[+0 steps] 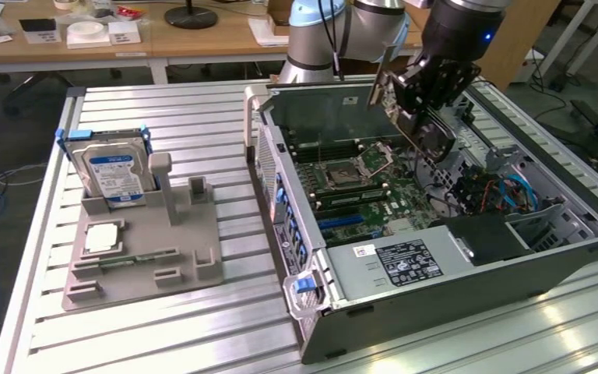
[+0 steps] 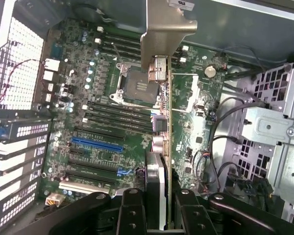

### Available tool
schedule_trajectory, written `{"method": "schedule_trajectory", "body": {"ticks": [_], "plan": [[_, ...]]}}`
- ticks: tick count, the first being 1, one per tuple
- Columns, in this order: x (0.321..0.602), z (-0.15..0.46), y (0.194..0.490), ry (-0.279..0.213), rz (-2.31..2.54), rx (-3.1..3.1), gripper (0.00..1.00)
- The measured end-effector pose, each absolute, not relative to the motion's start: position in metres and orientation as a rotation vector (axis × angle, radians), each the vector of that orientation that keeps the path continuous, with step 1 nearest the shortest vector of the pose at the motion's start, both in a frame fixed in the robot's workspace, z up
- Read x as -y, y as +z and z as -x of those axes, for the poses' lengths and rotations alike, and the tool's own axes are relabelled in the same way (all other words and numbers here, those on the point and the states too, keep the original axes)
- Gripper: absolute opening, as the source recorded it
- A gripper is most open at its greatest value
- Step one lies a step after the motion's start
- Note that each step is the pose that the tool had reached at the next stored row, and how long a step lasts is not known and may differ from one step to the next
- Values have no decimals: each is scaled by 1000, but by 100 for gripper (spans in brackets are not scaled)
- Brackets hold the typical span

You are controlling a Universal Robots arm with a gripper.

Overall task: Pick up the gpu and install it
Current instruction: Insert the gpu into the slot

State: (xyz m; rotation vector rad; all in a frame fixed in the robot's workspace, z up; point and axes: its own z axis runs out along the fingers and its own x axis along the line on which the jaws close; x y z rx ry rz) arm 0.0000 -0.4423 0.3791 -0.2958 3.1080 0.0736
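The gripper [image 1: 420,105] has its fingers clamped on the gpu [image 1: 431,134], held edge-on over the motherboard [image 2: 103,132] inside the open computer case [image 1: 466,273]; the power supply sticker [image 1: 407,261] and the hard drive [image 1: 111,173] with its blue-white label carry print too small to read; ribbed metal table [image 1: 174,327]; wooden desks [image 1: 205,39] behind.

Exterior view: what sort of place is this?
Likely a robotics lab: a ribbed aluminium worktable, an open grey desktop computer case on it, and cluttered wooden desks behind.
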Motion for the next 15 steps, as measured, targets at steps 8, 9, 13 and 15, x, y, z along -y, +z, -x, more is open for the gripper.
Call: {"method": "schedule_trajectory", "body": {"ticks": [8, 9, 13, 15], "plan": [[443, 1, 379, 74, 392, -3099, 28], [443, 1, 379, 74, 407, -3097, 28], [443, 1, 379, 75, 470, -3089, 28], [443, 1, 379, 75, 501, -3085, 28]]}}
